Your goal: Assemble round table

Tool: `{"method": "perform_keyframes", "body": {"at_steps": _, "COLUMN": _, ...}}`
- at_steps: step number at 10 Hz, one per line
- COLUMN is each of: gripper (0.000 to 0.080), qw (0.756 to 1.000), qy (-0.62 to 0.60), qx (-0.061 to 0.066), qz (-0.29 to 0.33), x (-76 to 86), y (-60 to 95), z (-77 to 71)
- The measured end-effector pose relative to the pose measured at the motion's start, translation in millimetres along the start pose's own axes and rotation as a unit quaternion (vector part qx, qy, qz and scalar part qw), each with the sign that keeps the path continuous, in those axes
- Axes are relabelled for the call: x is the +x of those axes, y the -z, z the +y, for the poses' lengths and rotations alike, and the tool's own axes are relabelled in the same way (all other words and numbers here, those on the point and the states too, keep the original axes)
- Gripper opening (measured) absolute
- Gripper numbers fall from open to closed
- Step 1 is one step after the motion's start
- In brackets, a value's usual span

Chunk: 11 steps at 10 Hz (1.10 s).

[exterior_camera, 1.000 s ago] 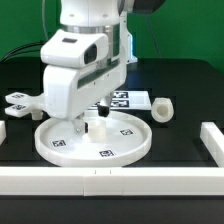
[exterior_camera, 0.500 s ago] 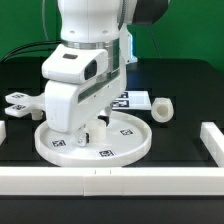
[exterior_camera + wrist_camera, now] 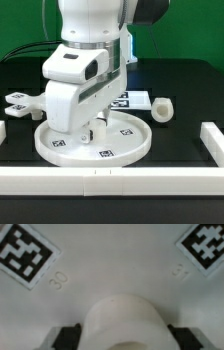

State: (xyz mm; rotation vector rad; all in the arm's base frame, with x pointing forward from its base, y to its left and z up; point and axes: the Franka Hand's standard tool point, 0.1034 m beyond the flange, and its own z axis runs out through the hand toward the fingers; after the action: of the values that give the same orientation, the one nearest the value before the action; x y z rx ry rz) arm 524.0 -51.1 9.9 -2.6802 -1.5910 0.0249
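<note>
Disc [image 3: 125, 143] of the round table lies flat beneath me, my claw [image 3: 95, 128] clamped on its central hub [image 3: 122, 319]; next, I judge, a level, slip-free shift before fetching the post [image 3: 160, 109].

- The round disc [image 3: 140, 128] is looking like smooth matt white plastic.
- The surface [image 3: 185, 85] is showing matt black.
- The arm's shell [image 3: 70, 85] is gleaming glossy white.

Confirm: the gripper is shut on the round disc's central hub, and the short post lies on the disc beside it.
No: the short post lies off the round disc, on the black table at the exterior view's right; that view shows it. The gripper is shut on the central hub.
</note>
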Motion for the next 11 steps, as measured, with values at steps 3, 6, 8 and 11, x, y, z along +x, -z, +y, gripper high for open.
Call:
{"method": "perform_keyframes", "body": {"at_steps": 3, "gripper": 0.0406, "qw": 1.000, "qy": 0.015, "qx": 0.003, "qz": -0.002, "x": 15.2, "y": 4.8, "z": 4.1}}
{"method": "perform_keyframes", "body": {"at_steps": 6, "gripper": 0.0407, "qw": 0.999, "qy": 0.039, "qx": 0.004, "qz": 0.004, "x": 51.0, "y": 1.1, "z": 6.0}}
{"method": "perform_keyframes", "body": {"at_steps": 8, "gripper": 0.0407, "qw": 0.998, "qy": 0.055, "qx": 0.004, "qz": 0.009, "x": 75.3, "y": 1.2, "z": 4.3}}
{"method": "perform_keyframes", "body": {"at_steps": 11, "gripper": 0.0409, "qw": 0.998, "qy": 0.050, "qx": 0.028, "qz": -0.004, "x": 90.8, "y": 3.6, "z": -1.9}}
